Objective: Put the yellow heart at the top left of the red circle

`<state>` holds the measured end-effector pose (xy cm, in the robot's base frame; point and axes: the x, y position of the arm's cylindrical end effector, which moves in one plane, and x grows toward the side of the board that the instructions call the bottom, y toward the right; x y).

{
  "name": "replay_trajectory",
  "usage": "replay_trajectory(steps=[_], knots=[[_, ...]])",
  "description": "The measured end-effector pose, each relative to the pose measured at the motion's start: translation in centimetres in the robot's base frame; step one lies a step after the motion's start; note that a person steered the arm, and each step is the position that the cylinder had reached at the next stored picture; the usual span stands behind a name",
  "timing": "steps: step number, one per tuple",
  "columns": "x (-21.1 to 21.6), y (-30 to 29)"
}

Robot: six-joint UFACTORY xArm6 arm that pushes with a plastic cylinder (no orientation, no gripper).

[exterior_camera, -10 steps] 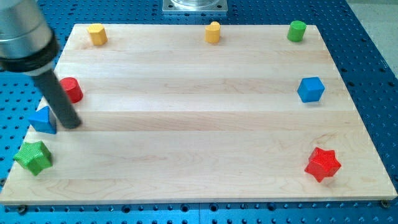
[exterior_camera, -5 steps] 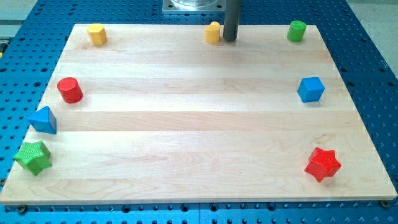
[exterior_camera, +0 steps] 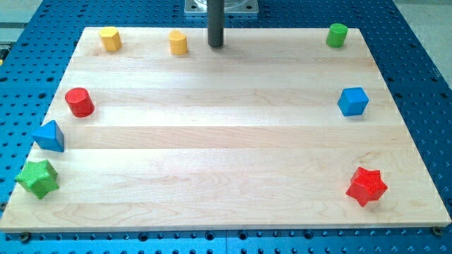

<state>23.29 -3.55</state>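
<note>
The yellow heart [exterior_camera: 178, 43] lies near the board's top edge, left of centre. My tip [exterior_camera: 215, 45] stands on the board a short way to its right, not touching it. The red circle [exterior_camera: 80, 102], a short cylinder, sits near the left edge, well below and left of the heart. The rod comes straight down from the view's top.
Another yellow block [exterior_camera: 109, 38] sits at the top left corner. A blue triangle [exterior_camera: 49, 136] and a green star [exterior_camera: 37, 178] lie below the red circle. A green cylinder [exterior_camera: 337, 34], a blue cube [exterior_camera: 353, 101] and a red star [exterior_camera: 366, 186] line the right side.
My tip went from the left side beside the red circle to the top edge, right of the yellow heart. It then pushed the heart leftward along that edge.
</note>
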Motion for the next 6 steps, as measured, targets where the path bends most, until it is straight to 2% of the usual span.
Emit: replay_trajectory(steps=[1,2,3,4,5,6], knots=[[0.4,-4.9],[0.8,-5.9],[6.2,-13.2],[9.4,-15.9],[9.9,-16.4],[12.2,-20.8]])
